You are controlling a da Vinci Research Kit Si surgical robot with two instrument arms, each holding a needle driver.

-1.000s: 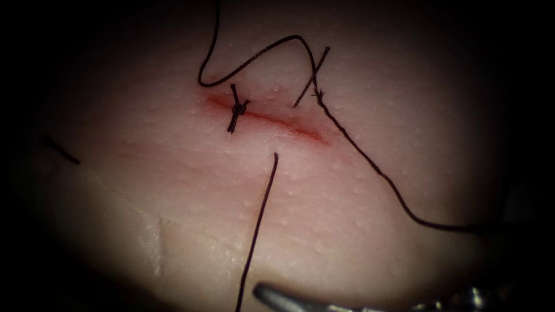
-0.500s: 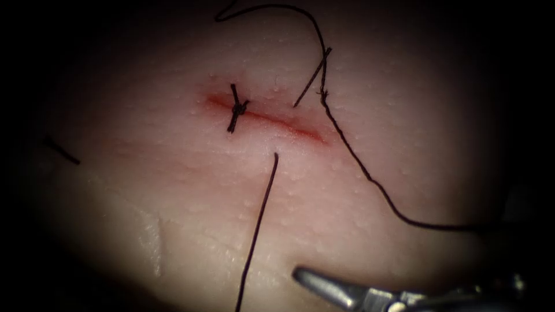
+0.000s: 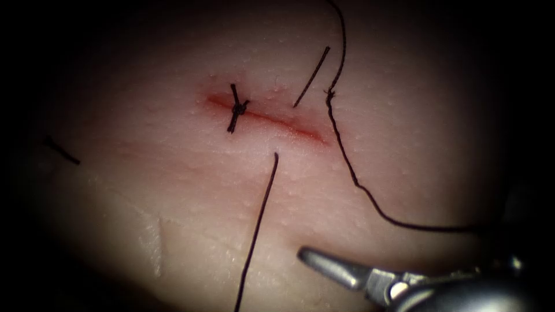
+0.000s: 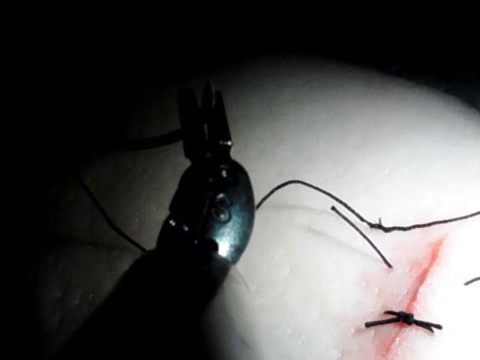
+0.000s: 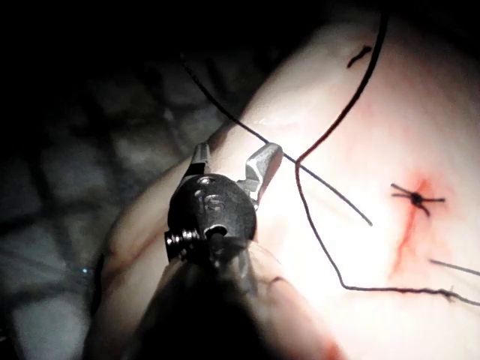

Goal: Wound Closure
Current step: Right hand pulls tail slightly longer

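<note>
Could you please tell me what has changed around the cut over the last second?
The right hand came up into the endoscope view from the lower edge, jaws open, holding nothing. The thread loop above the cut was drawn up and rightward, straightening. The left hand sits off the wound. The knotted stitch and the cut thread ends stayed put.

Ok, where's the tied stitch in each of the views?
Endoscope view: the tied stitch crosses the cut near its left end.
Left wrist view: the tied stitch lies across the cut.
Right wrist view: the tied stitch sits at one end of the cut.
Shared landmark: the cut.
</note>
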